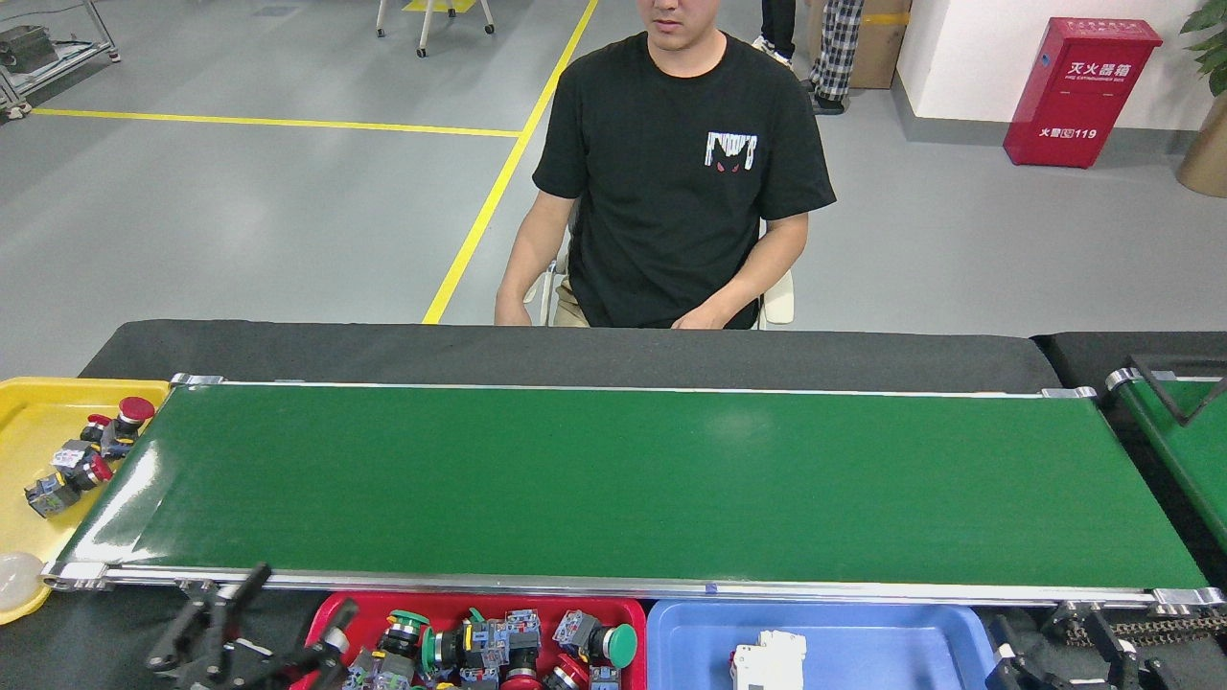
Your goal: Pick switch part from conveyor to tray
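Conveyor (pixel 613 479) lies bare on black table (pixel 575 355).

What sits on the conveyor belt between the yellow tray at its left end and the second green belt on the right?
Nothing: in the head view the conveyor is bare from the yellow tray to the second belt.

Long glossy green conveyor belt (pixel 623 479) w/ silver edge rails spans mid-frame left to right, surface bare. Red plastic tray (pixel 359 613) at bottom centre-left, below the near rail, holds jumbled switch parts (pixel 498 647): green & red mushroom-head buttons, grey-blue blocks.
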